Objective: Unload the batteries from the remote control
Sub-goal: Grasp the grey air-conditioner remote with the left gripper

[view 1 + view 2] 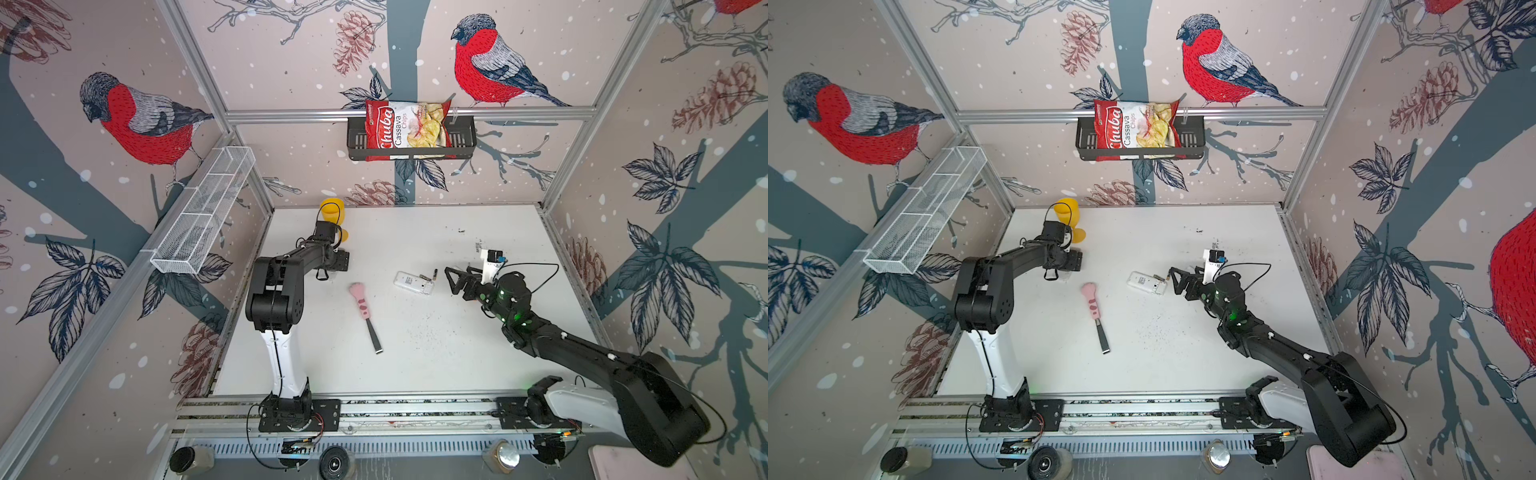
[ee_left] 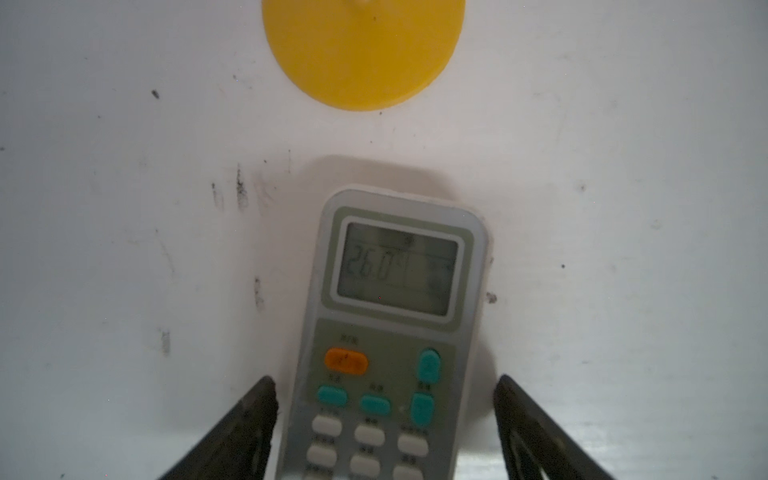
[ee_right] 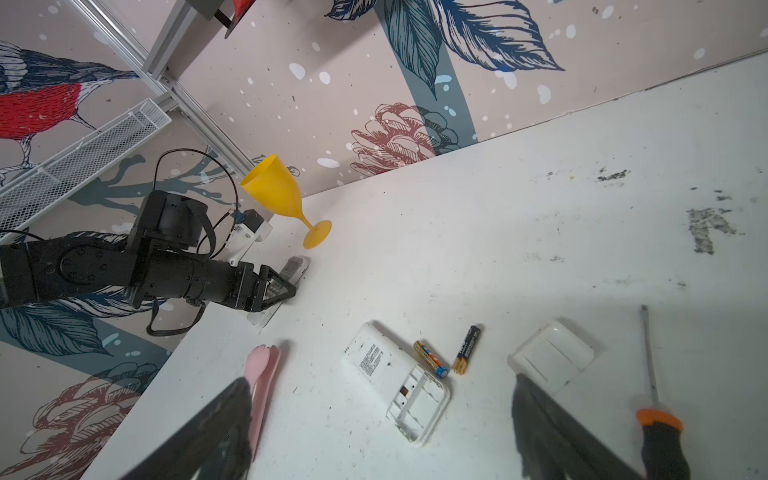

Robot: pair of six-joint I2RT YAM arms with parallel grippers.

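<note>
The batteries [image 3: 467, 348] are out on the white table [image 3: 540, 199]. They are two slim, smooth cylinders, one black with a coppery end, the other golden with a blue tip. They lie just beside the open bay of the white remote [image 3: 374, 357], between it and the battery cover [image 3: 552, 357], a flat white plate with rounded corners. The white remote lies face down. It is glossy plastic with a printed label on its back, and white ribs show in the bay. The table is matt and scuffed with dark smudges.

My right gripper [image 1: 452, 281] hangs just beside the white remote. Its dark fingers [image 3: 208, 436] are spread wide and hold nothing. On the far side of the cover from the batteries lies a screwdriver [image 3: 660, 424] with an orange-and-black handle and a thin steel shaft. On the remote's other side lies a pink-handled tool [image 1: 360, 305] with a smooth grip and a flat dark blade.

My left gripper [image 2: 386, 379] straddles a grey remote [image 2: 395, 291]. This is a rounded slab with a grey-green screen, one orange button, teal ones and pale ones. My fingers [image 2: 249, 424] stand apart on either side of it. One is close against its edge, and a strip of bare table shows between the other and the remote, so I am not clamping it. It lies flat near the round foot of a yellow plastic goblet [image 2: 361, 50].
</note>
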